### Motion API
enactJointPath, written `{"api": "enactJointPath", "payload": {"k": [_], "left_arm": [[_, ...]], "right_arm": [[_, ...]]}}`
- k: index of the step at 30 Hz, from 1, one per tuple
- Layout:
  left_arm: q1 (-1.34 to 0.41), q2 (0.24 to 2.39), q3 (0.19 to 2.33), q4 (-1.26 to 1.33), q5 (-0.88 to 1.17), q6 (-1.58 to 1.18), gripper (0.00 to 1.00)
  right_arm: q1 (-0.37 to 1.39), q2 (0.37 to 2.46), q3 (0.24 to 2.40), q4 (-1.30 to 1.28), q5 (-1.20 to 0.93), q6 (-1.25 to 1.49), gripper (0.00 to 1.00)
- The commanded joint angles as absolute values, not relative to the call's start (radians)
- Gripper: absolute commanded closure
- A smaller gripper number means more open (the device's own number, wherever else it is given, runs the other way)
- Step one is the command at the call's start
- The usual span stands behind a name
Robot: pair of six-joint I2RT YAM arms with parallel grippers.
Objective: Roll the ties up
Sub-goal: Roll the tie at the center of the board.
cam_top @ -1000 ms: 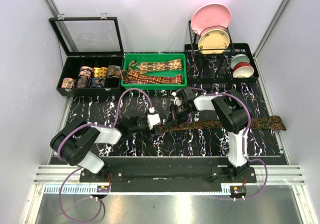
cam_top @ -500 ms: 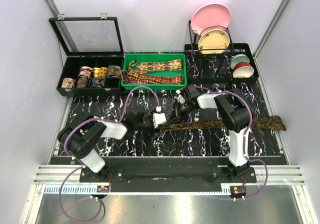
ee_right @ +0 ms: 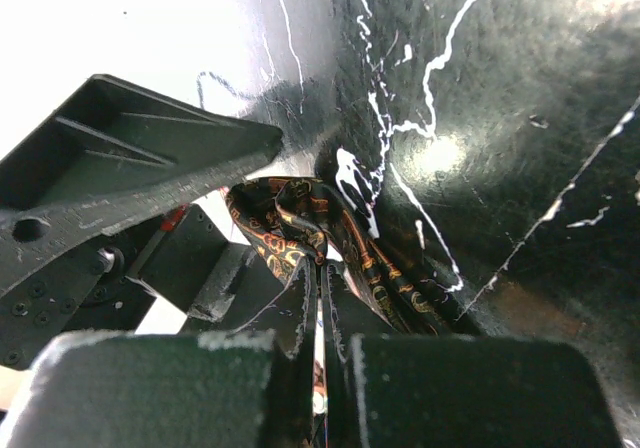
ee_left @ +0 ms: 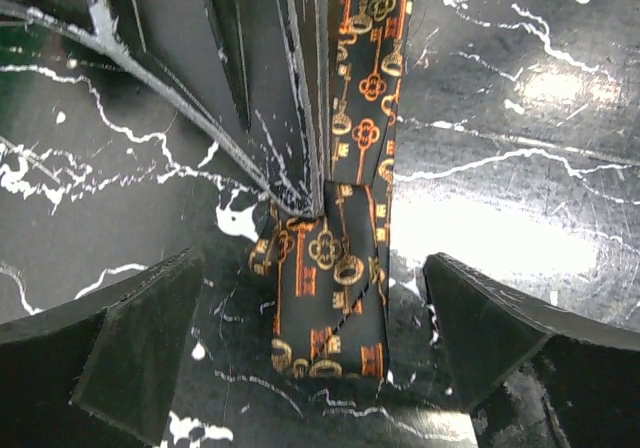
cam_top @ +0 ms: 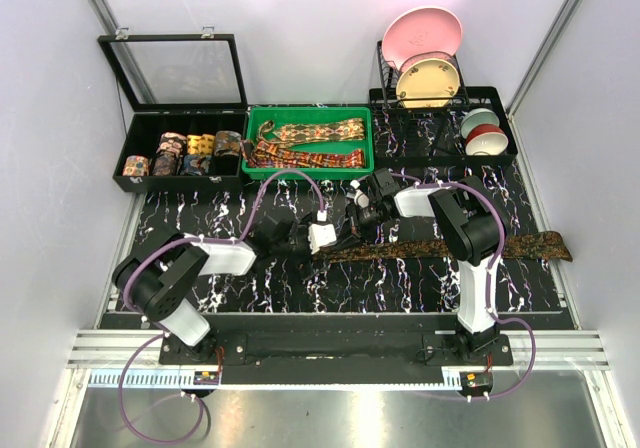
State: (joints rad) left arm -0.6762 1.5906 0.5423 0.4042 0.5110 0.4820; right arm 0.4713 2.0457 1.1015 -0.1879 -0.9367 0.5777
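So the right hand is pinched shut on the folded end of the tie stretched flat across the tabletop, probably anchoring the roll's core, and the left hand, wide open and empty, has slid in rightward since a second ago to straddle that fold.

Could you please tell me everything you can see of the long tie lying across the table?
The tie is a long narrow strip of dark cloth printed with gold and orange keys. It lies flat across the table, its wide end far right. Its narrow left end is folded back on itself, pinched by the shut right end effector; the open left end effector straddles the fold.
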Motion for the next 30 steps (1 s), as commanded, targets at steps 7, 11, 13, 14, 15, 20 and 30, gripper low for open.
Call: {"api": "enactJointPath", "payload": {"k": [7, 11, 13, 14, 15, 20, 30], "left_arm": [[-0.678, 1.62, 0.647, 0.223, 0.586, 0.62, 0.18], [-0.678, 1.654, 0.695, 0.151, 0.595, 0.635, 0.31], [-0.678, 1.663, 0.725, 0.094, 0.598, 0.647, 0.42], [-0.678, 1.673, 0.735, 0.071, 0.595, 0.647, 0.54], [-0.673, 1.674, 0.741, 0.052, 0.606, 0.646, 0.6], [-0.673, 1.657, 0.759, 0.023, 0.627, 0.606, 0.76], [-0.687, 1.671, 0.821, -0.047, 0.604, 0.595, 0.74]], "right_arm": [[0.474, 2.011, 1.104, -0.176, -0.973, 0.578, 1.0], [0.471, 2.005, 1.104, -0.179, -0.976, 0.58, 1.0], [0.468, 2.003, 1.106, -0.183, -0.971, 0.581, 1.0], [0.468, 2.003, 1.104, -0.186, -0.969, 0.58, 1.0], [0.459, 2.003, 1.104, -0.187, -0.965, 0.578, 1.0], [0.431, 1.994, 1.095, -0.231, -0.927, 0.56, 1.0], [0.423, 1.993, 1.109, -0.276, -0.87, 0.515, 1.0]]}}
